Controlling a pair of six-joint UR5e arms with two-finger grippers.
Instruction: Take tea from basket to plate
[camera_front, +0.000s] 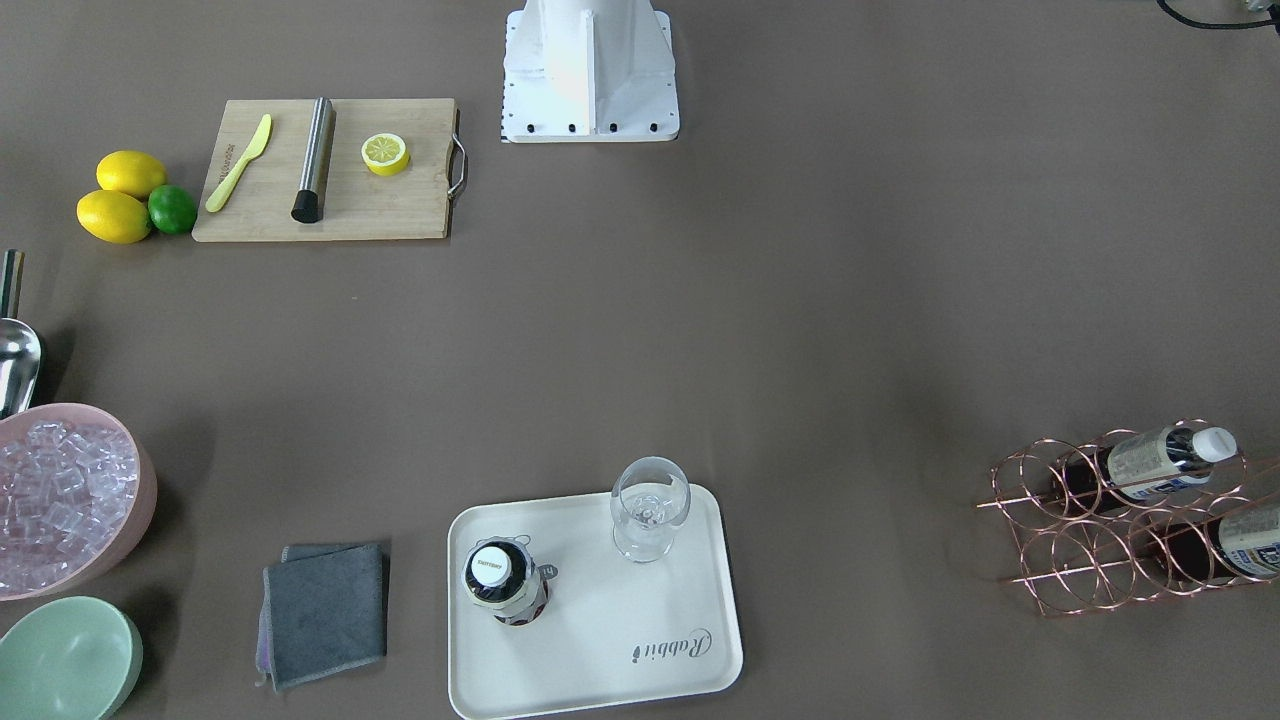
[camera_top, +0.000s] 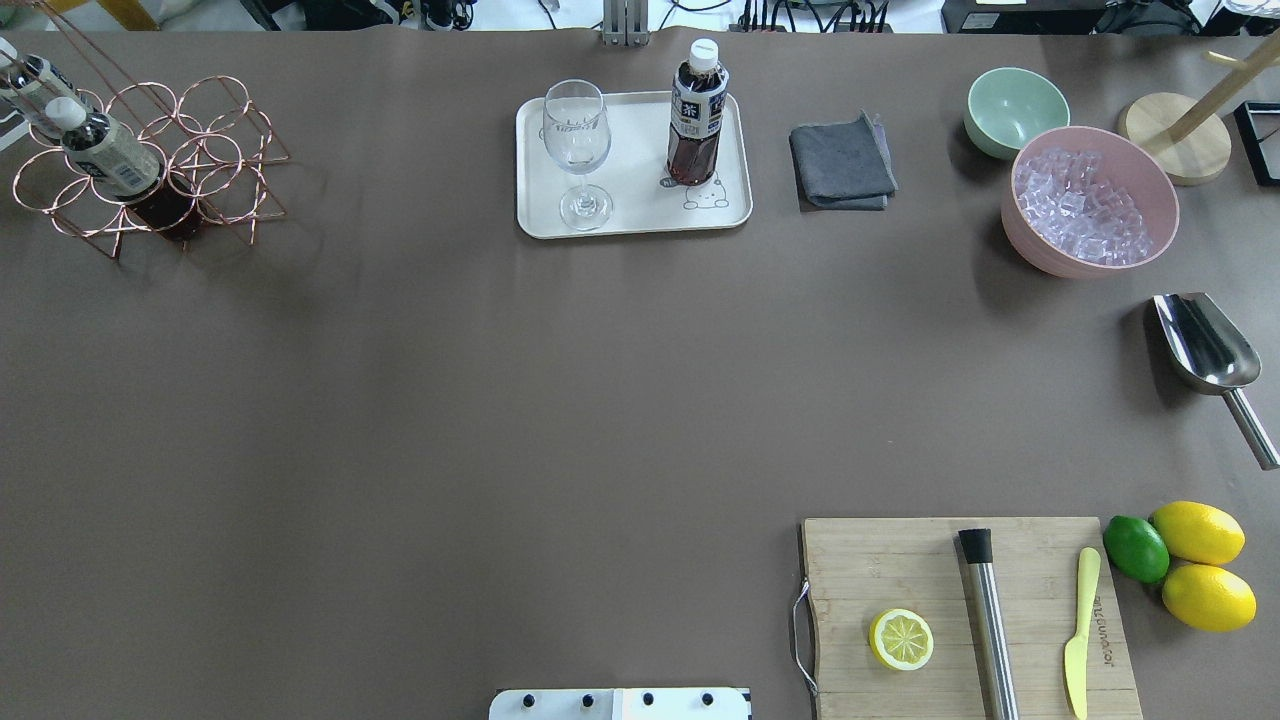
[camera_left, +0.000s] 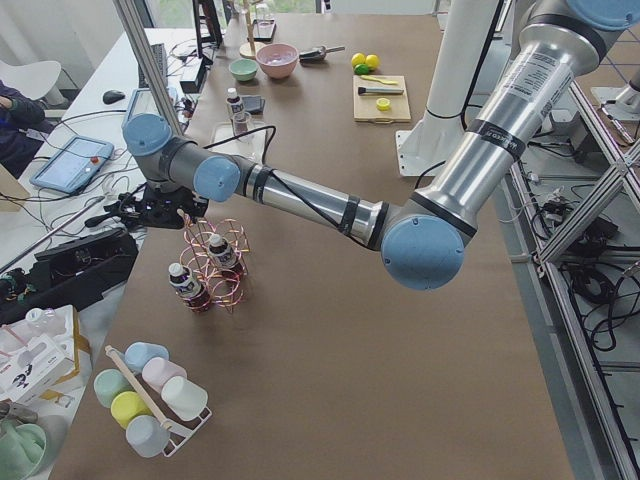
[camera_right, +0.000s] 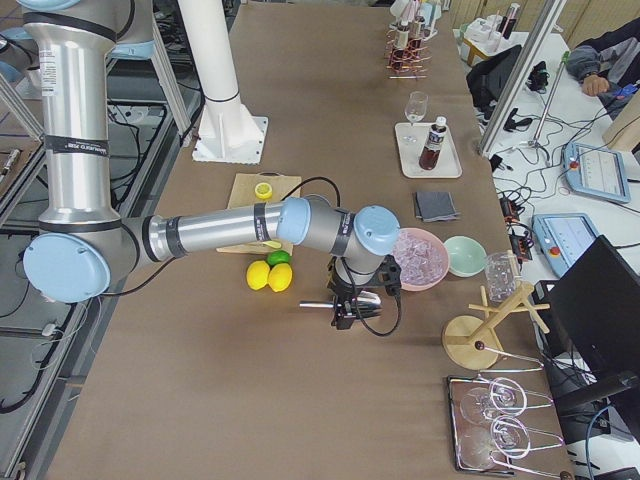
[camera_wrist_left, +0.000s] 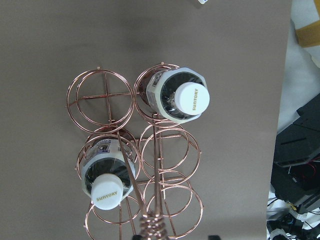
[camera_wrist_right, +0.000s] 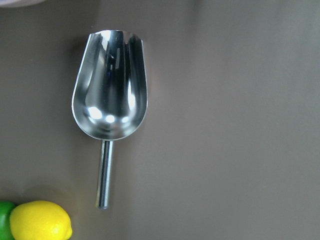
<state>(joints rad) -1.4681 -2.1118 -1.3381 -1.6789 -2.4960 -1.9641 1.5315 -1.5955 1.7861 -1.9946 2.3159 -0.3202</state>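
One tea bottle (camera_front: 505, 580) with a white cap stands upright on the cream plate (camera_front: 620, 620), also in the overhead view (camera_top: 697, 110) on the plate (camera_top: 640, 170). The copper wire basket (camera_wrist_left: 150, 150) holds two more tea bottles (camera_wrist_left: 177, 95) (camera_wrist_left: 107, 177); it sits at the table's far left corner (camera_top: 150, 160). My left gripper (camera_left: 150, 208) hovers above the basket, shown only in the exterior left view, and it is about half open. My right gripper (camera_right: 352, 312) hangs over the metal scoop (camera_wrist_right: 110, 95), far from the plate; it is fully open.
A wine glass (camera_front: 650, 505) stands on the plate beside the bottle. A grey cloth (camera_front: 325, 610), a pink bowl of ice (camera_front: 60, 500) and a pale green bowl (camera_front: 65, 660) lie along that edge. A wooden cutting board (camera_front: 330, 170) and lemons (camera_front: 120, 195) are near the robot's base.
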